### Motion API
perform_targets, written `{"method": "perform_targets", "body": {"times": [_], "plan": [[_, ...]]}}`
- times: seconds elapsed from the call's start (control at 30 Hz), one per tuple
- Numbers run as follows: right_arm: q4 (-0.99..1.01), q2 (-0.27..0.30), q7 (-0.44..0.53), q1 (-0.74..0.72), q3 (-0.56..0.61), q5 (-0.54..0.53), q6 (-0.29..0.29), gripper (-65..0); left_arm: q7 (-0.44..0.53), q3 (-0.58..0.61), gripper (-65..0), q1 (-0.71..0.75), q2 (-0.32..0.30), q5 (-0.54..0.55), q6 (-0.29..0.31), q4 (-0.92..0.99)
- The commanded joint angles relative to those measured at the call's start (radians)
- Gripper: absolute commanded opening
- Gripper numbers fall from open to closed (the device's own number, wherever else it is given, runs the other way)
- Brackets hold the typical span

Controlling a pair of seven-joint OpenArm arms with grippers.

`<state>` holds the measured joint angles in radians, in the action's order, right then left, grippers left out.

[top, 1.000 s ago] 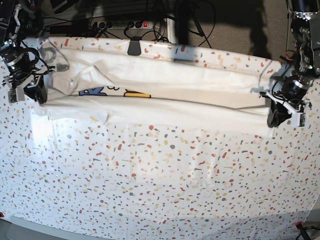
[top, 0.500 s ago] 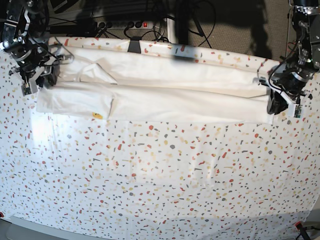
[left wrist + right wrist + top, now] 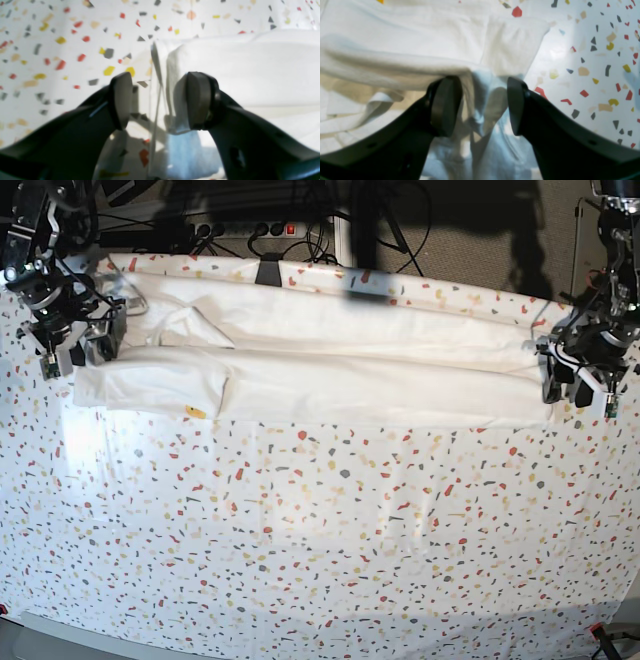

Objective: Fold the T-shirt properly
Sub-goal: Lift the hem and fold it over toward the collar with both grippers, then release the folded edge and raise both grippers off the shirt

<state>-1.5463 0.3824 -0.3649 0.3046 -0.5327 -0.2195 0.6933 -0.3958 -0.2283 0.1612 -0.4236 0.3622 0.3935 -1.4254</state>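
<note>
- Right hand (image 3: 68,350), at the base view's left: fingers spread apart, released, a sleeve end of the T-shirt (image 3: 330,370) lying loose between them.
- T-shirt: folded into a long white band across the far counter (image 3: 320,540); no print readable.
- Counter: white cover with coloured speckles.
- Left hand (image 3: 580,385): spread apart, released, straddling the band's other end.

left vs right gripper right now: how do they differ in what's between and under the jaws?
1. The left gripper sits over the T-shirt edge, with the speckled table cover under one finger; the right gripper sits fully over bunched cloth.
2. In the base view, the left gripper is at the shirt's right end and the right gripper at its sleeve end.
Shared: both open, neither pinching cloth.
</note>
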Motion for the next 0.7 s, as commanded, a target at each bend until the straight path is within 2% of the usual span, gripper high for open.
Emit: {"method": "perform_targets", "body": {"times": [0.0,0.07,0.17,0.27,0.3,0.4,0.43,0.57,0.67], "plan": [[-0.016,0.019,0.027,-0.008,-0.010,-0.035,-0.002,-32.7,0.021,-0.006,-31.5,-0.020,-0.020,0.011,-0.004,0.012],[-0.016,0.019,0.026,-0.011,-0.010,-0.066,-0.002,-32.7,0.015,-0.006,-31.5,-0.047,-0.023,0.037,0.033,0.063],[-0.016,0.019,0.026,-0.011,-0.010,-0.084,-0.002,-32.7,-0.042,-0.006,-31.5,-0.098,-0.023,0.095,0.121,0.133],[-0.016,0.019,0.026,-0.011,-0.010,-0.083,-0.002,-32.7,-0.096,-0.006,-31.5,-0.158,-0.023,0.121,0.141,0.211],[-0.016,0.019,0.026,-0.011,-0.010,-0.083,-0.002,-32.7,-0.121,-0.006,-31.5,-0.179,-0.023,0.130,0.165,0.239],[-0.016,0.019,0.026,-0.011,-0.010,-0.084,-0.002,-32.7,-0.271,-0.006,-34.1,-0.235,-0.022,0.211,0.283,0.315],[-0.016,0.019,0.027,-0.011,-0.010,-0.084,-0.002,-32.7,-0.315,-0.006,-35.5,-0.248,-0.023,0.241,0.305,0.334],[-0.016,0.019,0.027,-0.017,-0.010,-0.083,-0.001,-32.7,-0.444,-0.006,-38.0,-0.264,-0.023,0.336,0.305,0.347],[-0.016,0.019,0.026,-0.034,-0.010,-0.084,-0.002,-32.7,-0.514,-0.006,-42.2,-0.264,-0.023,0.379,0.305,0.347]]}}
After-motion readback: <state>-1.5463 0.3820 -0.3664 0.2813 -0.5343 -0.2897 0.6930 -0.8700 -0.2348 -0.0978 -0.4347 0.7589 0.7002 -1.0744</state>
